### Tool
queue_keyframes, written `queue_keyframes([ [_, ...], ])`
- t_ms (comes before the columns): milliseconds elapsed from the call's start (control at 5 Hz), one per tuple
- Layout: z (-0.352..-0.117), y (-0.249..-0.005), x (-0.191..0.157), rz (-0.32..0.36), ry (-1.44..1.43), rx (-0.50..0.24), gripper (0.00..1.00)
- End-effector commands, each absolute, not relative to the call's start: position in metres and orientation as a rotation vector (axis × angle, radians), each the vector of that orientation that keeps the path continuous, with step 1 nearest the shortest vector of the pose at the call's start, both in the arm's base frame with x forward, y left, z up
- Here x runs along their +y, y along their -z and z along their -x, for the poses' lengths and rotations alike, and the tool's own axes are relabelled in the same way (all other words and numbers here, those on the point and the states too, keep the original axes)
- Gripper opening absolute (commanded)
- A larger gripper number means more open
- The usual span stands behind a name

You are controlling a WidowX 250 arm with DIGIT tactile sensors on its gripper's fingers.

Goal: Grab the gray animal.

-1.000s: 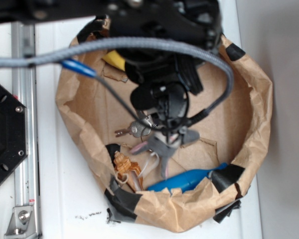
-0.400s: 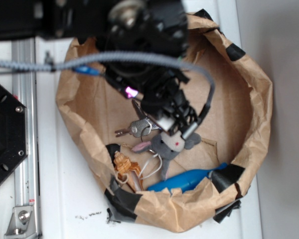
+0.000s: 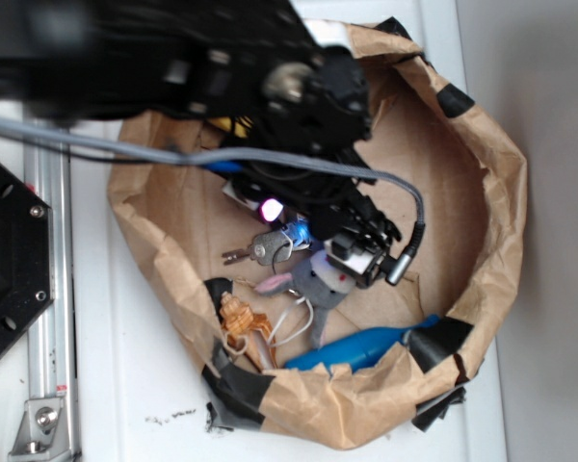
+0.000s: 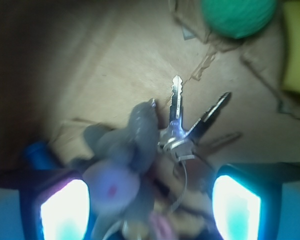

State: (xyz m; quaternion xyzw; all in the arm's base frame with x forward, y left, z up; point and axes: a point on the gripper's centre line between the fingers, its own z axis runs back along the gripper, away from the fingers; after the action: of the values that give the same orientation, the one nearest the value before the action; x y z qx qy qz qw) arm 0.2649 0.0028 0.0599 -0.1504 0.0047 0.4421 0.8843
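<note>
The gray animal (image 3: 313, 289) lies on the cardboard floor of a round brown paper basket (image 3: 506, 192) whose crumpled rim is patched with black tape, and the basket sits on a white table (image 3: 125, 385) beside a metal rail (image 3: 48, 318). The toy is a small plush mouse with a gray body, a pink-lined ear poking left, a pale face with a red dot, and pale strings trailing from it. In the wrist view it sits low between the two glowing fingers (image 4: 65, 210), nearer the left one, blurred and close. The gripper (image 3: 352, 258) hangs right over the mouse's head with its jaws spread apart, clamping nothing. A bunch of metal keys (image 3: 260, 250) lies just beside the mouse, a blue bottle (image 3: 356, 348) below it, and a green ball (image 4: 237, 17) well apart.
</note>
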Motion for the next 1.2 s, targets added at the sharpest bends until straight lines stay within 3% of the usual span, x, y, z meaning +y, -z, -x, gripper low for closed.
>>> queue_keyframes([
  [0, -0.288, -0.041, -0.045, 0.303, -0.838, 0.038, 1.0],
  [200, -0.285, -0.031, -0.044, 0.283, -0.872, 0.066, 0.0],
  [400, -0.282, -0.058, -0.036, 0.264, -0.834, 0.049, 0.0],
  [600, -0.279, -0.099, -0.025, 0.262, -0.783, -0.014, 0.0],
  [1000, -0.253, -0.185, 0.015, 0.23, -0.629, -0.237, 0.0],
])
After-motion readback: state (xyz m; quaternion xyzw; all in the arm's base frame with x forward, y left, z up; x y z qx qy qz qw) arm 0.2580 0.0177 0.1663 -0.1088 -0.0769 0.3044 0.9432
